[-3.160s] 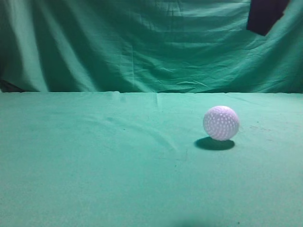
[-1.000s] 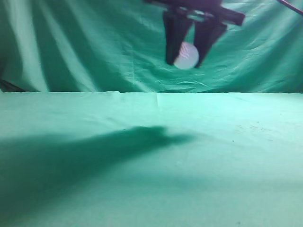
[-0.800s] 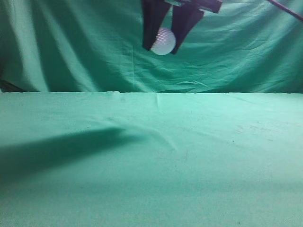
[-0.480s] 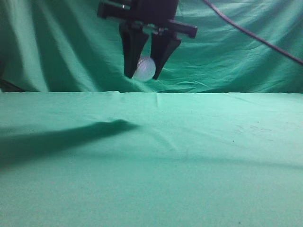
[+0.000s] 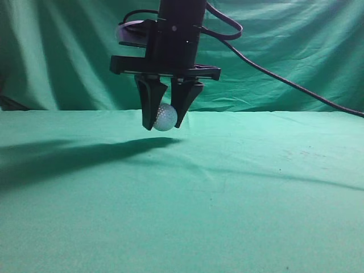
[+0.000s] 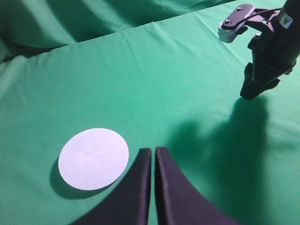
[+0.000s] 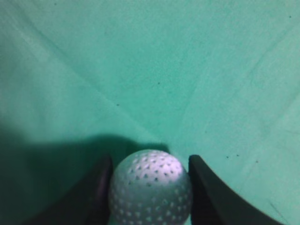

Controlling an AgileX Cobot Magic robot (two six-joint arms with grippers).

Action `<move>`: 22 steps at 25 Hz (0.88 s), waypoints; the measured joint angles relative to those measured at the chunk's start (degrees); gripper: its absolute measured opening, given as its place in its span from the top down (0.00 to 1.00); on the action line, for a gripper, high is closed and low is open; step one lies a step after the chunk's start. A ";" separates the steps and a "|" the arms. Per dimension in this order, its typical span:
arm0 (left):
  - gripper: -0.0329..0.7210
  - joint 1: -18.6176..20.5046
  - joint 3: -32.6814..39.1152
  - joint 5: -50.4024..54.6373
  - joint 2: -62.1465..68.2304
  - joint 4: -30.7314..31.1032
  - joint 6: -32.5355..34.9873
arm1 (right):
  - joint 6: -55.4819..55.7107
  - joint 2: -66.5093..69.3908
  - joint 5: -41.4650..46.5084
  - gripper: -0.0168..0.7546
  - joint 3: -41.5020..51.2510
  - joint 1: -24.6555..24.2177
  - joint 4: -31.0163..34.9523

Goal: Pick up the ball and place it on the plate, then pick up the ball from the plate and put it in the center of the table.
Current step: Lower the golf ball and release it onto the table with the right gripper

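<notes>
The white dimpled ball (image 5: 165, 117) is held between the two black fingers of my right gripper (image 5: 164, 120), a little above the green table (image 5: 239, 187), left of middle in the exterior view. In the right wrist view the ball (image 7: 151, 187) fills the gap between the jaws. My left gripper (image 6: 153, 151) is shut and empty, hovering above the table. A round white plate (image 6: 93, 158) lies flat on the cloth to its left. The right gripper (image 6: 251, 91) shows at the upper right of the left wrist view, and the ball is hidden there.
A green backdrop curtain (image 5: 68, 51) hangs behind the table. The right arm's black cable (image 5: 284, 82) trails off to the right. The arm casts a long shadow (image 5: 74, 156) across the cloth to the left.
The right gripper, shut on the ball, has moved left and come down from high against the backdrop to just above the table. Earlier still, the ball sat alone on the cloth at the right.
</notes>
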 joint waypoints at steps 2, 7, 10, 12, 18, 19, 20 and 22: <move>0.96 0.00 0.00 -0.22 0.00 0.00 0.00 | 0.00 0.37 -0.55 0.55 -0.29 0.00 -0.24; 0.96 0.00 0.00 -0.46 0.00 0.00 0.00 | 0.00 0.48 -2.26 0.55 -0.32 0.00 0.05; 0.96 0.00 0.00 -0.70 0.00 0.00 0.00 | 0.00 0.83 -2.26 0.55 -0.32 0.00 1.34; 0.96 0.00 0.00 -0.70 0.00 0.00 0.00 | 0.00 1.10 -2.36 0.55 -0.32 0.00 1.45; 0.96 0.00 0.00 -0.70 0.00 0.00 0.00 | 0.00 1.94 -2.36 0.55 -0.32 0.00 1.59; 0.96 0.00 0.00 -0.70 0.00 0.00 0.00 | 0.00 2.06 -2.36 0.55 -0.32 0.00 1.59; 0.96 0.00 0.00 -0.70 0.00 0.00 0.00 | 0.00 2.06 -2.36 0.55 -0.32 0.00 1.59; 0.96 0.00 0.00 -0.70 0.00 0.00 0.00 | 0.00 2.06 -2.47 0.47 -0.32 0.00 1.59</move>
